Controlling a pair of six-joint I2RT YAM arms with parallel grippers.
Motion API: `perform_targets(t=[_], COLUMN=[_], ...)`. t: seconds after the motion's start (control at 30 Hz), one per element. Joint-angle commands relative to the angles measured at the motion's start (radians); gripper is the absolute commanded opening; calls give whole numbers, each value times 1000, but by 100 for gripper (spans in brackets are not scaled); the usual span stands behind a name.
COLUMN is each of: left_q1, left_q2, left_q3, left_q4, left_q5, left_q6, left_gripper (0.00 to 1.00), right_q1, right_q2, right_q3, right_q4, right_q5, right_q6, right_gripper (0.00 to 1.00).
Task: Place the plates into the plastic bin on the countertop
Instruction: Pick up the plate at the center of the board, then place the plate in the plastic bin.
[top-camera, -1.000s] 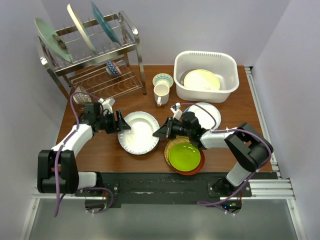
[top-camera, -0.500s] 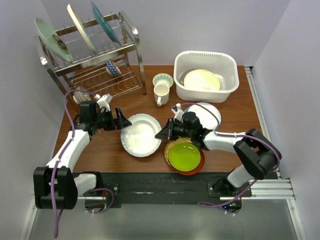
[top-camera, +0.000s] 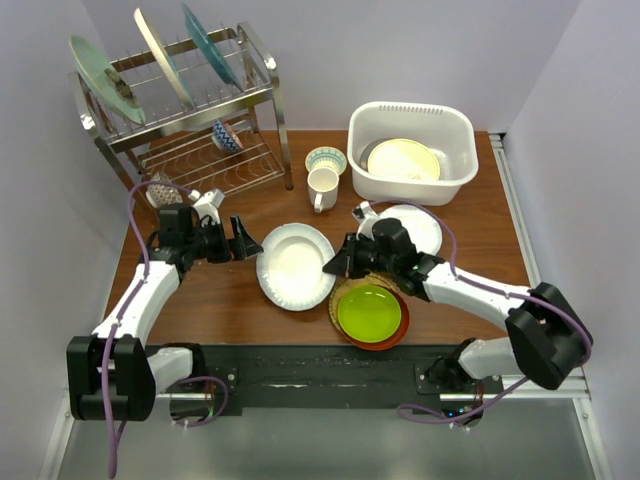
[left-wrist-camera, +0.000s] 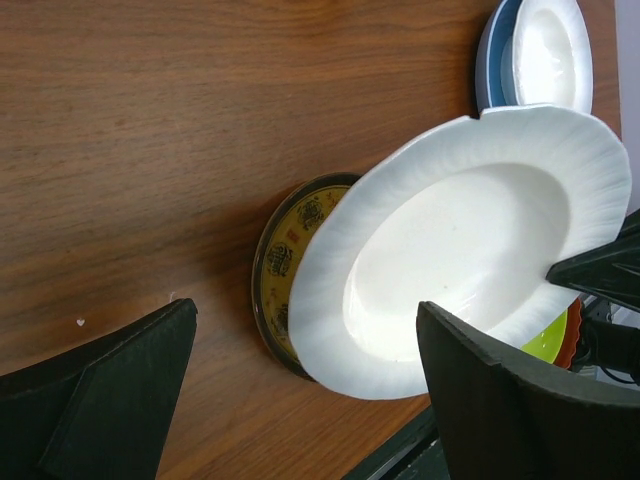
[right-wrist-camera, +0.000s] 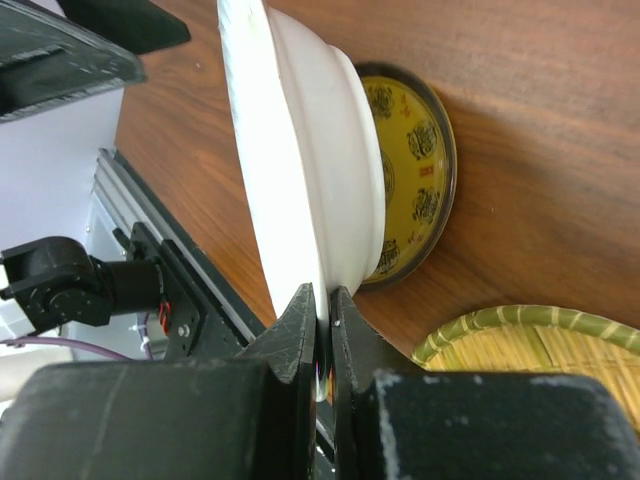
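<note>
My right gripper (top-camera: 336, 266) (right-wrist-camera: 322, 300) is shut on the right rim of a white ribbed plate (top-camera: 293, 266) (left-wrist-camera: 450, 250) (right-wrist-camera: 300, 150), which it holds tilted above the countertop (top-camera: 205, 295). Below that plate lies a yellow patterned plate (left-wrist-camera: 285, 260) (right-wrist-camera: 415, 170). My left gripper (top-camera: 247, 243) (left-wrist-camera: 307, 308) stands open just left of the white plate, apart from it. The white plastic bin (top-camera: 412, 106) at the back right holds a cream plate (top-camera: 403, 160). A lime green plate (top-camera: 368, 312) tops a red-orange and a yellow woven plate (right-wrist-camera: 520, 345). A blue-rimmed plate (top-camera: 418, 226) lies behind my right wrist.
A metal wire dish rack (top-camera: 190, 150) stands at the back left with three plates on edge and a small bowl. A white mug (top-camera: 322, 188) and a patterned bowl (top-camera: 325, 158) sit between rack and bin. Walls close in on both sides.
My left gripper has opened, let go of the white plate's left rim and drawn back slightly. The right gripper has carried the plate a little to the right.
</note>
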Motion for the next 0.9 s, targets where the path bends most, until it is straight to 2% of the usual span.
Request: perform_targets(t=[0.0, 0.3, 0.57, 0.87], left_q1=[10, 10, 10, 10], left_q2=[-11, 3, 9, 25], left_q3=[2, 0, -3, -1], left_q4=[30, 25, 27, 24], left_q5=[13, 9, 15, 9], left_q6=[-10, -12, -13, -13], left_gripper=[96, 96, 95, 95], right_q1=[-18, -73, -226, -295], right_q2=[-77, -134, -150, -133], right_q3=[82, 98, 116, 211], right_q4=[48, -22, -27, -77], right_q5=[16, 19, -102, -154], right_q6=[-44, -85, -73, -107], right_gripper=[0, 0, 0, 0])
